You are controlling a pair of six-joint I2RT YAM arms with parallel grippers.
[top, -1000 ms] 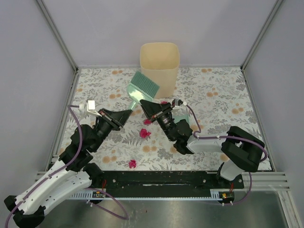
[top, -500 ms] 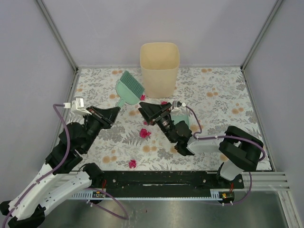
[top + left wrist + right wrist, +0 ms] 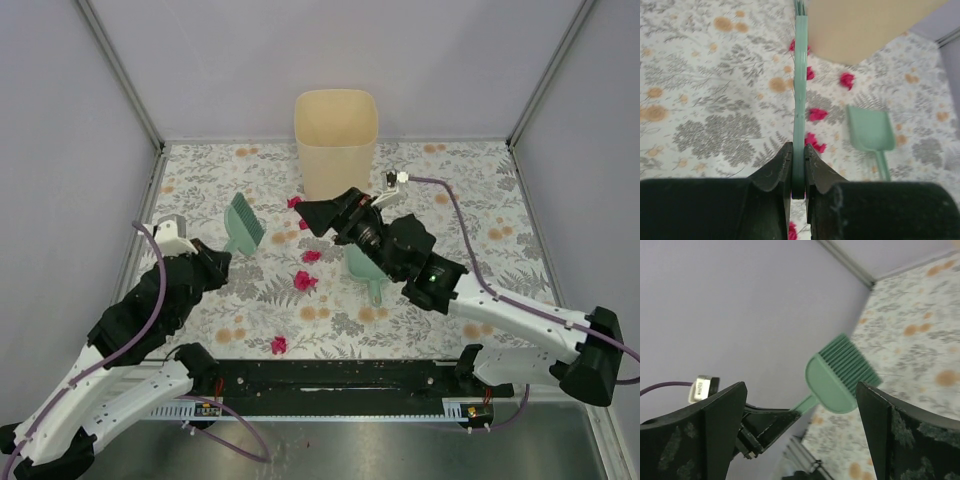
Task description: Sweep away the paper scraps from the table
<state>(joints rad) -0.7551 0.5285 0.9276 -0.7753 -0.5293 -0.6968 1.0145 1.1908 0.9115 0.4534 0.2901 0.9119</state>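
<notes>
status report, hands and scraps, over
Left hand shut on brush. Right hand open, empty, dustpan lying beside it. Paper scraps scattered on table. Nothing blocking brush.

Beige bin (image 3: 336, 130): upright at the far edge. Green dustpan (image 3: 871, 131): lying flat, handle toward the near side. Green brush (image 3: 243, 222): left of the dustpan, apart from it.

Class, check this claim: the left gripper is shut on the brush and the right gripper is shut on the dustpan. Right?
Wrong about the right gripper: it is open, gripping nothing, as the right wrist view shows. The dustpan lies on the table. The left gripper is shut on the brush.
</notes>
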